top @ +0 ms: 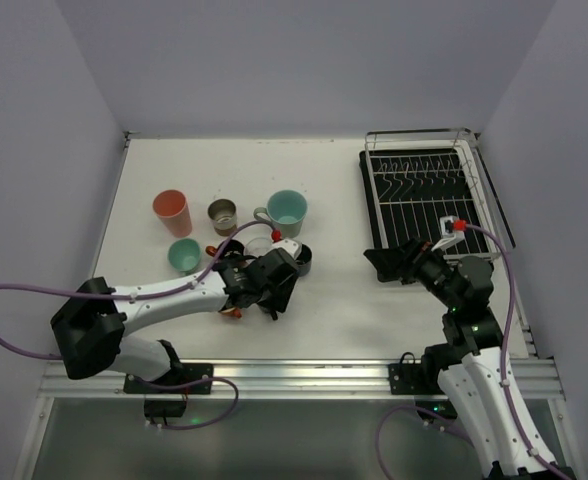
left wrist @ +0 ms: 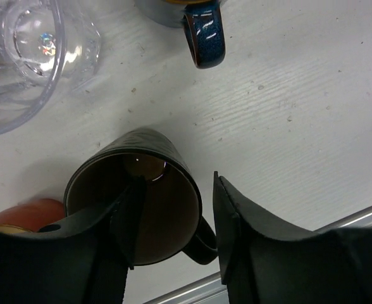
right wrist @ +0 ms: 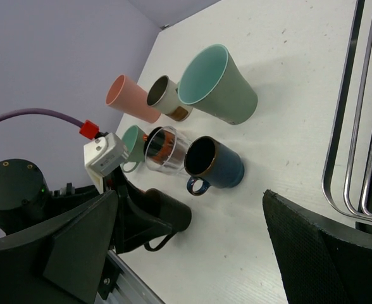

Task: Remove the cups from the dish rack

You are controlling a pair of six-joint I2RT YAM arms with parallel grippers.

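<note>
1. Black glazed mug (left wrist: 142, 215) stands upright on the white tabletop (left wrist: 300, 126), at the near edge of the cup group. The left claw (left wrist: 176, 183) straddles its rim, one finger inside the bowl and the other outside by the handle. Bare tabletop shows between the outer finger and the mug wall, so the jaws are parted and I judge that nothing is pinched.
2. That straddle suits a rim hold: a thin wall is easier to pinch than the whole body, and the mug stays upright while it is set down.
3. The right claw (top: 389, 262) hangs spread wide with nothing in it, by the near left corner of the silver wire dish rack (top: 429, 190) — placed, I judge, for reaching into the rack.
4. The rack sits on its black tray at the far right, well apart from the cups. No cup shows among its tines, so the unloading looks close to done.
5. The rest stand mouths up in one close group on the left:
   - salmon-pink tumbler (right wrist: 132, 98)
   - metallic-brown cup (right wrist: 164, 95)
   - tall teal mug (right wrist: 221, 82)
   - small teal cup (right wrist: 134, 144)
   - clear glass tumbler (right wrist: 167, 152)
   - dark-blue handled mug (right wrist: 214, 163)
   - orange cup (left wrist: 24, 212), just beside the black one
6. Every interior in view is empty — the black mug shows only a brown lining and a glint.
</note>
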